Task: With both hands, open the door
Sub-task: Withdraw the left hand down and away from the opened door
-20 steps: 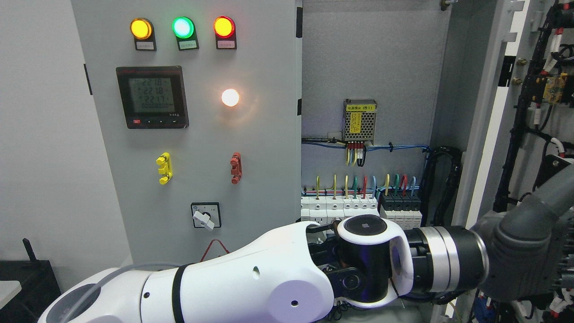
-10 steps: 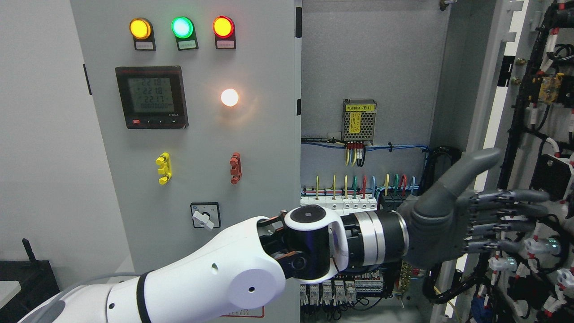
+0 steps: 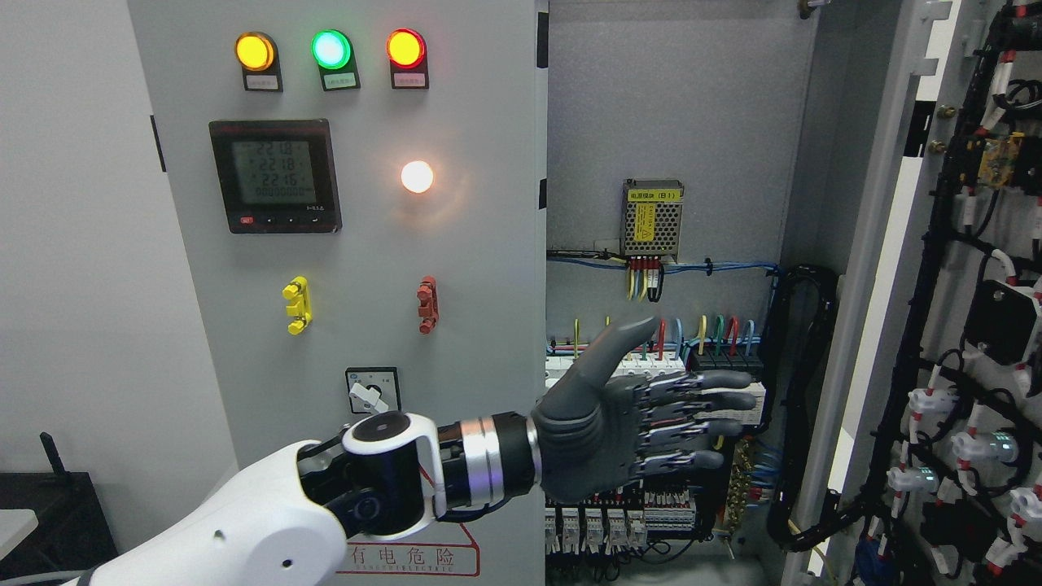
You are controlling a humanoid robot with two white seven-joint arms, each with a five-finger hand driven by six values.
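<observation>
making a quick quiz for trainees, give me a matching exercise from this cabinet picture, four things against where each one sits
Things:
1. left hand
2. digital meter
3. rotary switch
4. power supply module

Places:
A. on the back wall inside the open cabinet
B. low on the closed panel, below the red clip
C. open, in front of the breaker row
D. under the yellow lamp

Pairs: 1-C, 2-D, 3-B, 4-A

Glossy white left arm [image 3: 244,537], black wrist joint, silver ring, dark grey left hand [image 3: 602,439] with segmented fingers [image 3: 716,400].
</observation>
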